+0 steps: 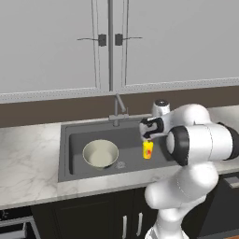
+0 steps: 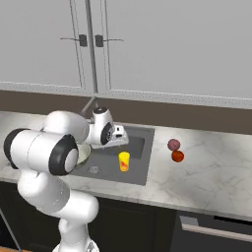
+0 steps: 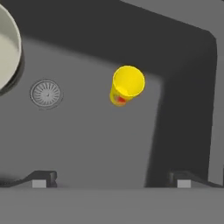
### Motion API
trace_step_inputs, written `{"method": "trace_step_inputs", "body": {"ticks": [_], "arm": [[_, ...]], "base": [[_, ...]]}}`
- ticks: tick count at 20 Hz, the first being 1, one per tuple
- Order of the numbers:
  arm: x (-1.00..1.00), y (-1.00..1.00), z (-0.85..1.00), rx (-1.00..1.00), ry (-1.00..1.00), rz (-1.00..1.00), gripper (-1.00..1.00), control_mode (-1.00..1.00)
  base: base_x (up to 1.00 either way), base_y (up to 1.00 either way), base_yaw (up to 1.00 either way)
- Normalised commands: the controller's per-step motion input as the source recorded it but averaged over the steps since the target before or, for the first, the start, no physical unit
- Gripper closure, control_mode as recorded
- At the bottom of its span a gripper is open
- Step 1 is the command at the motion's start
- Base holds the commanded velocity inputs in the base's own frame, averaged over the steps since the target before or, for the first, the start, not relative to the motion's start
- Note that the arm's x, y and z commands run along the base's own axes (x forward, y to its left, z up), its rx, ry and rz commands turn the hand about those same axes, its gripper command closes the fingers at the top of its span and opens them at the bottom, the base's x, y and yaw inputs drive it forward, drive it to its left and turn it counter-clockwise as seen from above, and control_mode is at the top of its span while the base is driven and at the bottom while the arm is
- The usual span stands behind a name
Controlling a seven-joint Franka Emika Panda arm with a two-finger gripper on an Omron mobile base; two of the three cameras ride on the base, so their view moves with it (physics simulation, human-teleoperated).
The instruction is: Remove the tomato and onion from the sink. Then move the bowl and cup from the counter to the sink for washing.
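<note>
The yellow cup [image 1: 147, 150] [image 2: 124, 161] [image 3: 127, 85] stands upright in the right part of the dark sink [image 1: 79, 135] [image 2: 138, 142] [image 3: 96, 140]. My gripper [image 1: 148, 135] [image 2: 120, 142] [image 3: 111, 181] hangs just above it, open, with nothing between its fingers. The cream-white bowl [image 1: 100, 154] [image 2: 83, 153] [image 3: 6, 57] sits in the sink's left half, partly hidden by my arm in the right base view. On the counter [image 2: 206, 172] right of the sink lie the pinkish onion [image 2: 173, 144] and, just in front of it, the orange-red tomato [image 2: 177, 156].
A round metal drain [image 1: 121, 164] [image 3: 45, 93] lies between bowl and cup. The grey faucet [image 1: 119, 109] [image 2: 90, 104] rises behind the basin. Wall cabinets hang above. Marble counter [image 1: 28, 158] stretches left of the sink.
</note>
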Motion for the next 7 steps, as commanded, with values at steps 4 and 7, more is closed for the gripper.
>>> {"method": "trace_step_inputs", "body": {"ticks": [4,7], "arm": [[-0.26,0.02,0.35,0.09,0.0,-0.16,-1.0,-1.0],[-0.26,0.04,0.31,0.08,0.0,-0.12,-1.0,-1.0]], "base": [[0.0,0.0,0.0],[0.0,0.0,0.0]]}}
